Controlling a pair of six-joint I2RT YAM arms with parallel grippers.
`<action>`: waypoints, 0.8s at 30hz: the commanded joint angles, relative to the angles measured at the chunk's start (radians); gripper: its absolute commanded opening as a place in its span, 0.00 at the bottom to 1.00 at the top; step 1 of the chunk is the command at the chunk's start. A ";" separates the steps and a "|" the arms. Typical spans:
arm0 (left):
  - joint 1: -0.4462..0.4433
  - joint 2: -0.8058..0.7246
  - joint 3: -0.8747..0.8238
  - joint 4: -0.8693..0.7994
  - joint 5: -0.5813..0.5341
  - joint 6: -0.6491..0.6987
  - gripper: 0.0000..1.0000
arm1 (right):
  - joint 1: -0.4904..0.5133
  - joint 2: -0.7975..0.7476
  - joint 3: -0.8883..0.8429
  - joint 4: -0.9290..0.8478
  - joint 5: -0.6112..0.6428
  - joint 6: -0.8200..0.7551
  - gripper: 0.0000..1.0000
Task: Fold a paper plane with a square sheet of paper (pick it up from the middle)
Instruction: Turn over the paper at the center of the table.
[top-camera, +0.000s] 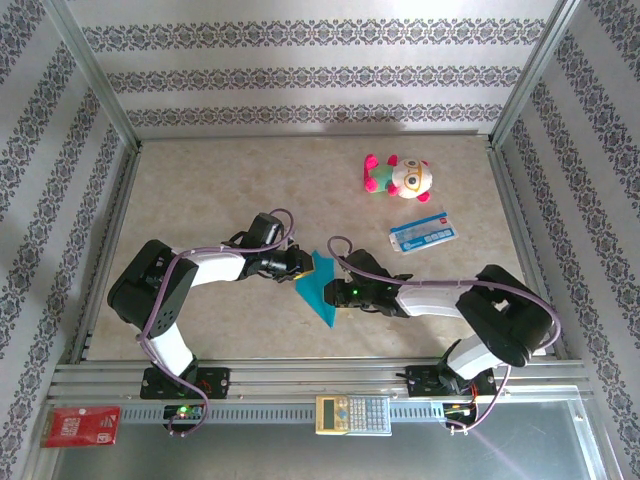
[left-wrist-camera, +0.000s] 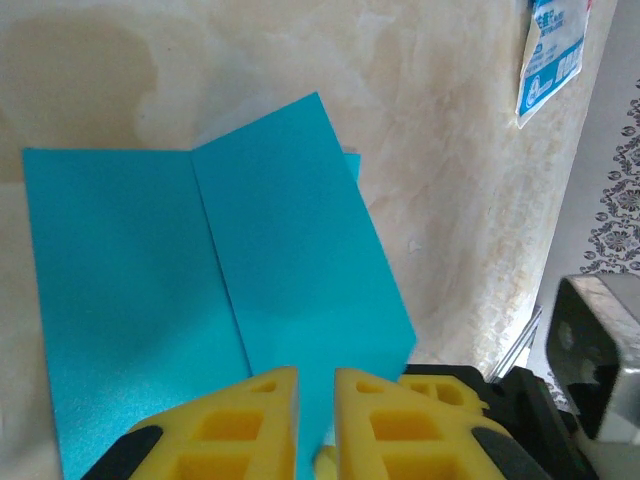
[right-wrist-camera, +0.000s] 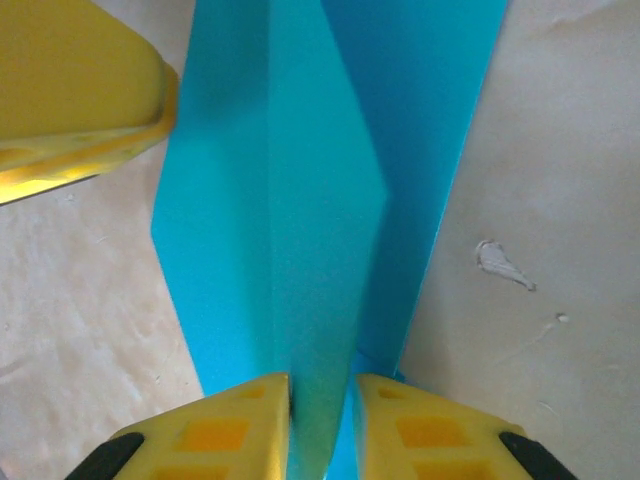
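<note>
The square sheet of paper (top-camera: 319, 293) is plain teal and folded into a pointed, creased shape, a rough paper plane, at the table's middle between both arms. My left gripper (top-camera: 300, 264) comes from the left and is slightly open over its upper left part. In the left wrist view its yellow fingers (left-wrist-camera: 245, 410) stand a little apart over the teal paper (left-wrist-camera: 270, 260), whose flaps spread away beyond them. My right gripper (top-camera: 342, 292) comes from the right, closing on a raised lengthwise fold (right-wrist-camera: 320, 250) between its pads (right-wrist-camera: 240, 420). The left gripper's yellow finger (right-wrist-camera: 70, 90) shows at the top left of the right wrist view.
A pink and white plush toy (top-camera: 398, 177) lies at the back right, with a white-and-blue printed card (top-camera: 422, 232) (left-wrist-camera: 550, 60) just in front of it. A calculator (top-camera: 352, 414) and a red packet (top-camera: 82, 425) sit on the metal rail at the near edge.
</note>
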 joint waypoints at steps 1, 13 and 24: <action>0.007 -0.002 -0.012 0.016 0.005 -0.001 0.18 | 0.011 0.029 0.029 0.050 -0.018 0.006 0.18; 0.204 -0.196 0.055 -0.196 -0.023 0.064 0.22 | -0.091 -0.336 0.204 -0.583 0.295 -0.260 0.00; 0.356 -0.264 0.041 -0.294 -0.051 0.106 0.26 | 0.137 -0.094 0.646 -1.185 1.042 -0.310 0.00</action>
